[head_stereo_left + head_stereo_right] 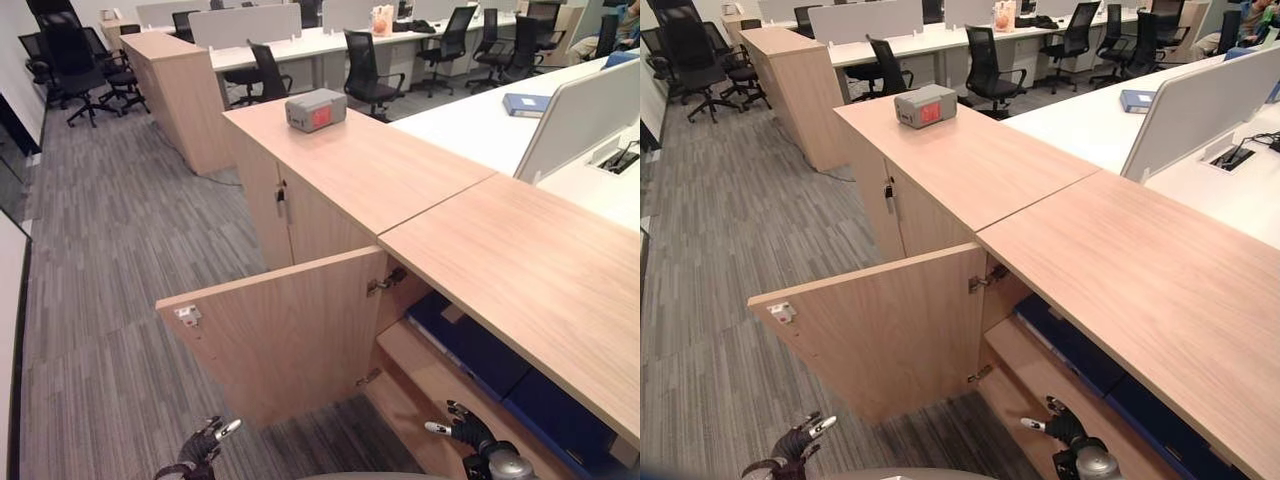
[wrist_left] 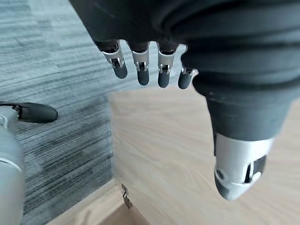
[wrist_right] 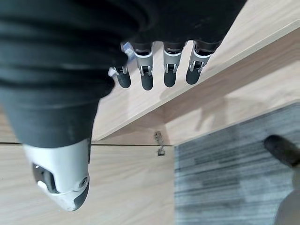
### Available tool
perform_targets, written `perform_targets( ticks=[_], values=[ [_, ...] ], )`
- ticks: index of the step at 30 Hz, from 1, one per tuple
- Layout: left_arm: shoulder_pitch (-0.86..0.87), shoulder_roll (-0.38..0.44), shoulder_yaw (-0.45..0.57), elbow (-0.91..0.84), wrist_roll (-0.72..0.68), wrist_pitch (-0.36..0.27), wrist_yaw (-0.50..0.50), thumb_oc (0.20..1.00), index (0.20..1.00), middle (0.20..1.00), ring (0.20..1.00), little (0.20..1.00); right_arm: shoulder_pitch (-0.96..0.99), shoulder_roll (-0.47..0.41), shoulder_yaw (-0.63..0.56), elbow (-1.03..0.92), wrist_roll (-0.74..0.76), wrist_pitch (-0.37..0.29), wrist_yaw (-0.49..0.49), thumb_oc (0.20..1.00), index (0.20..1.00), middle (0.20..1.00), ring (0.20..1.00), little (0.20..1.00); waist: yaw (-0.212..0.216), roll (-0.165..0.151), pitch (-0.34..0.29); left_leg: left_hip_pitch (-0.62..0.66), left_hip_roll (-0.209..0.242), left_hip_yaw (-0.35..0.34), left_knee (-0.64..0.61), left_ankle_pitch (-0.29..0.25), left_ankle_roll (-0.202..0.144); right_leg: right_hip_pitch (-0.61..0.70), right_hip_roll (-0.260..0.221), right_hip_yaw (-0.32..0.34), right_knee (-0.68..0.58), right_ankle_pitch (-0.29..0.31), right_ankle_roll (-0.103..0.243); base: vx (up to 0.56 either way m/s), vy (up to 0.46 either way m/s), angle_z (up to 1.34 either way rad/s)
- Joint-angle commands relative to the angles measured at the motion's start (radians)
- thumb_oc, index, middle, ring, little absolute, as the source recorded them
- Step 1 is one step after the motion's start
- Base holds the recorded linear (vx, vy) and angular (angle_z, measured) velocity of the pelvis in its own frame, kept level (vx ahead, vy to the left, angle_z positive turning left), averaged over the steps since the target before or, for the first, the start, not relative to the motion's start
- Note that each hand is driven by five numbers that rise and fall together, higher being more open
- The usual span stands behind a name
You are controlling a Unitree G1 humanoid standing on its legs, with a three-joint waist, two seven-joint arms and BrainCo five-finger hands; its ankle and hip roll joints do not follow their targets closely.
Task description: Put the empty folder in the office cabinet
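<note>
Blue folders (image 1: 470,345) sit inside the open office cabinet (image 1: 500,250), on the upper shelf under the wooden top. They lie in a row with the long axis running along the cabinet front, from near the door hinge toward the right; which one is the empty folder, cannot tell. Cabinet door (image 1: 280,335) is swung wide open toward the carpet floor (image 1: 100,250). Left hand (image 1: 205,445) is low, in front of the door, fingers relaxed and holding nothing. Right hand (image 1: 465,432) is low by the cabinet opening, fingers loose, also empty. Left wrist view adds the door face and a hinge (image 2: 125,197) up close. Right wrist view shows the shelf edge. A grey box (image 1: 316,109) sits on the cabinet top. Another blue folder (image 1: 526,103) lies on a white desk (image 1: 470,125), well apart.
</note>
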Motion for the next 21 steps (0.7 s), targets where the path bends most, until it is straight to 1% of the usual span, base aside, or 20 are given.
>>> perform_targets(
  ticks=[1,2,4,6,7,10,16,21],
  values=[
    [-0.107,0.058,0.054,0.001,0.016,-0.047,0.022,1.000,1.000,1.000,1.000,1.000,-0.091,0.019,0.025,0.027,-0.014,-0.025,-0.012,1.000,1.000,1.000,1.000,1.000,0.022,-0.049,0.039,0.010,0.004,-0.009,0.013,-0.069,-0.020,0.003,-0.092,0.036,0.033,-0.002,0.082,0.00,0.000,0.00],
    [-0.112,0.063,0.061,0.005,0.013,-0.049,0.026,1.000,1.000,1.000,1.000,1.000,-0.092,0.019,0.025,0.026,-0.013,-0.025,-0.011,1.000,1.000,1.000,1.000,1.000,0.023,-0.049,0.039,0.010,0.004,-0.010,0.013,-0.070,-0.020,0.003,-0.091,0.036,0.032,-0.002,0.082,0.00,0.000,0.00],
    [-0.143,0.099,0.093,0.009,-0.002,-0.062,0.046,1.000,1.000,1.000,1.000,1.000,-0.095,0.015,0.029,0.024,-0.009,-0.027,-0.014,1.000,1.000,1.000,1.000,1.000,0.020,-0.049,0.036,0.014,0.005,-0.007,0.013,-0.071,-0.023,0.005,-0.090,0.035,0.031,-0.002,0.082,0.00,0.000,0.00],
    [-0.153,0.115,0.101,0.002,-0.007,-0.067,0.053,1.000,1.000,1.000,1.000,1.000,-0.097,0.013,0.031,0.028,-0.008,-0.027,-0.013,1.000,1.000,1.000,1.000,1.000,0.019,-0.048,0.035,0.015,0.005,-0.005,0.013,-0.070,-0.023,0.005,-0.090,0.036,0.030,-0.002,0.082,0.00,0.000,0.00],
    [-0.170,0.145,0.120,-0.014,-0.022,-0.075,0.064,1.000,1.000,1.000,1.000,1.000,-0.095,0.007,0.029,0.025,-0.003,-0.028,-0.013,1.000,1.000,1.000,1.000,1.000,0.016,-0.046,0.034,0.016,0.007,-0.003,0.013,-0.070,-0.025,0.004,-0.090,0.040,0.029,-0.001,0.082,0.00,0.000,0.00],
    [-0.188,0.176,0.136,-0.030,-0.028,-0.083,0.068,1.000,1.000,1.000,1.000,1.000,-0.089,0.003,0.029,0.020,-0.005,-0.029,-0.011,1.000,1.000,1.000,1.000,1.000,0.011,-0.044,0.031,0.017,0.008,0.001,0.013,-0.071,-0.026,0.004,-0.090,0.043,0.027,0.000,0.083,0.00,0.000,0.00],
    [-0.228,0.242,0.146,-0.096,-0.049,-0.094,0.069,1.000,1.000,1.000,1.000,1.000,-0.083,-0.005,0.032,0.026,-0.011,-0.029,-0.006,1.000,1.000,1.000,1.000,1.000,0.002,-0.042,0.028,0.022,0.007,0.010,0.013,-0.073,-0.028,0.005,-0.091,0.048,0.023,0.005,0.086,0.00,0.000,0.00],
    [-0.263,0.293,0.127,-0.183,-0.066,-0.096,0.050,1.000,1.000,1.000,1.000,1.000,-0.082,-0.008,0.035,0.035,-0.007,-0.026,0.002,1.000,1.000,1.000,1.000,1.000,-0.005,-0.041,0.027,0.023,0.005,0.016,0.013,-0.076,-0.029,0.002,-0.093,0.052,0.024,0.010,0.090,0.00,0.000,0.00]
  ],
)
